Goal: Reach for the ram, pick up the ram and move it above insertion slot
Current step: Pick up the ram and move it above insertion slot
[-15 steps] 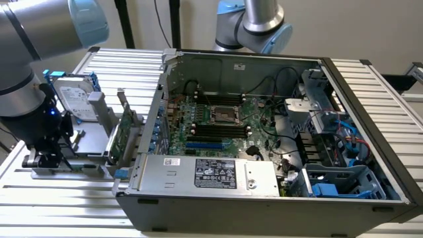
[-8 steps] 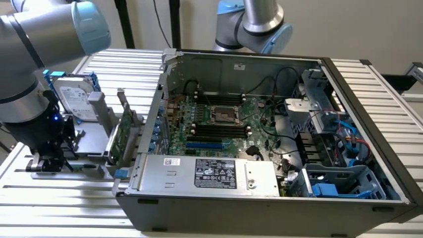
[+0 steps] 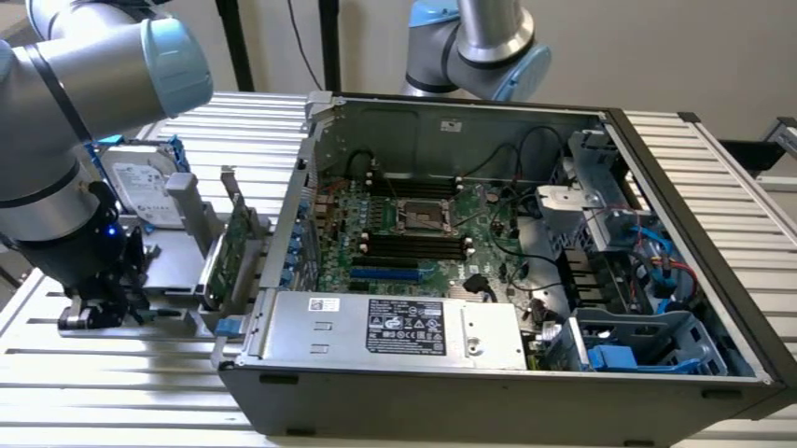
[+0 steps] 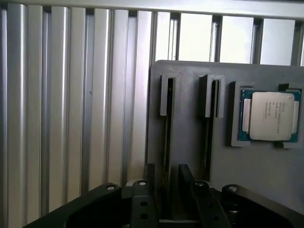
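The ram (image 4: 166, 137) stands on edge in a slot of the grey holder (image 4: 190, 137) and shows as a thin dark-green strip. My gripper (image 4: 167, 185) is low over it, with one dark finger (image 4: 150, 183) on each side of the strip and a gap left at both sides, so the jaws stand open around it. In the exterior view my gripper (image 3: 100, 313) is down at the holder (image 3: 174, 280) on the exterior view's left, beside the open computer case (image 3: 498, 373). The black memory slots (image 3: 401, 246) lie on the green motherboard inside the case.
A processor chip (image 4: 268, 116) sits in a pocket of the holder beside a second slot (image 4: 211, 95). A silver hard drive (image 3: 144, 191) and a green expansion card (image 3: 231, 252) stand upright between my arm and the case wall. A second robot arm (image 3: 480, 47) is behind the case.
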Controlling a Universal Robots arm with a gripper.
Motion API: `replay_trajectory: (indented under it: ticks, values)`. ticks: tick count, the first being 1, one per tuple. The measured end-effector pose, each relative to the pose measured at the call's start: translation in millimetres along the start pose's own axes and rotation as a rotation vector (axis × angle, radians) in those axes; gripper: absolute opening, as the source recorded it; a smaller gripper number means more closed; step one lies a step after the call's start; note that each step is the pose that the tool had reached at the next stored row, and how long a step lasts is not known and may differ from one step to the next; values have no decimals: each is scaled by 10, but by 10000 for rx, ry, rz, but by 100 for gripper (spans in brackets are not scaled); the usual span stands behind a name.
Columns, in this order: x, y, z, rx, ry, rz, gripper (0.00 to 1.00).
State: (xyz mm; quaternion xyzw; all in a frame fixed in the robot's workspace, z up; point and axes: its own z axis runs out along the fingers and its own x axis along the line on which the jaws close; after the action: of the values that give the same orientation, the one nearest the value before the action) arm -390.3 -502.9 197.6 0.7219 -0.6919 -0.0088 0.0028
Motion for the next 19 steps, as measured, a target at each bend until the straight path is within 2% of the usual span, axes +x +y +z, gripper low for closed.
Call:
replay_trajectory:
  ticks: [1, 2, 3, 5, 10, 13, 19]
  values:
    - [0, 0, 0, -2, 1, 0, 28]
    - [0, 0, 0, -3, 0, 0, 22]
    - [0, 0, 1, -3, 1, 0, 22]
    - [0, 0, 1, -6, -1, 1, 13]
    - [-1, -2, -22, -14, -3, 1, 13]
    - [-1, -2, -111, -18, -3, 0, 13]
    - [-3, -2, -381, -22, -3, -1, 13]
